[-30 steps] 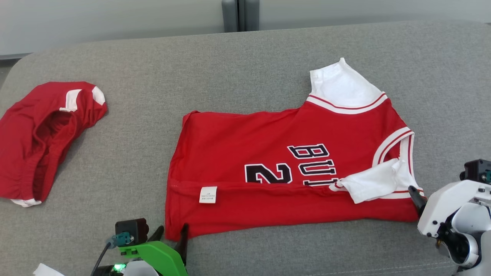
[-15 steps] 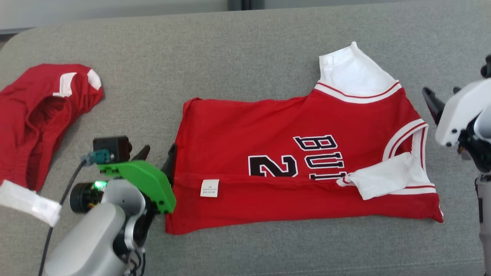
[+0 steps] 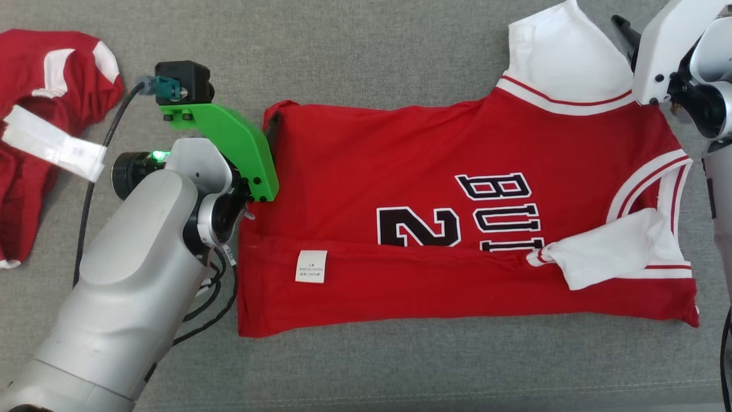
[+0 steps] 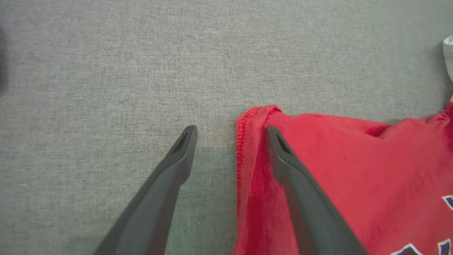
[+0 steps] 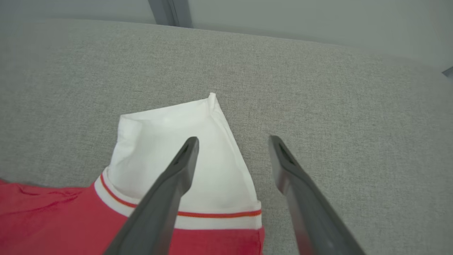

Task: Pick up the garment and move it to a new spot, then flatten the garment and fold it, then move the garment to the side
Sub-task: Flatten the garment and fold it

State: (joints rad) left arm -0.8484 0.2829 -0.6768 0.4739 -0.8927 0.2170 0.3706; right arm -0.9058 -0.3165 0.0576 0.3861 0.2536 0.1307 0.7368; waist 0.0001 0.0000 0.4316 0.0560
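1. The red basketball jersey (image 3: 457, 229) lies flat in the middle of the grey upholstered surface (image 3: 372, 57), with its length running left to right. The hem is at the left and the shoulders are at the right.
2. The near long edge of the jersey is folded up over its front. That folded band carries a white care label (image 3: 310, 266) and covers the lower part of the black "2" and the "BU" lettering.
3. The far white sleeve (image 3: 555, 51) sticks out past the jersey's far right corner. The near white sleeve (image 3: 606, 252) is folded in over the red cloth.
4. The left gripper (image 4: 230, 131) is at the jersey's far left hem corner. Its jaws are wide apart and straddle the hem edge, with one finger over bare grey fabric and the other over the red cloth. They hold nothing.
5. In the head view, a green bracket (image 3: 240, 143) on the left wrist hides most of that gripper's fingers.
6. The right gripper (image 5: 233, 141) hangs over the far white sleeve. Its jaws are also wide and empty. One finger is above the sleeve and the other is above the grey surface just beside the sleeve's edge.
7. A pair of red shorts (image 3: 34, 114) with white trim lies crumpled at the far left, well apart from the jersey.
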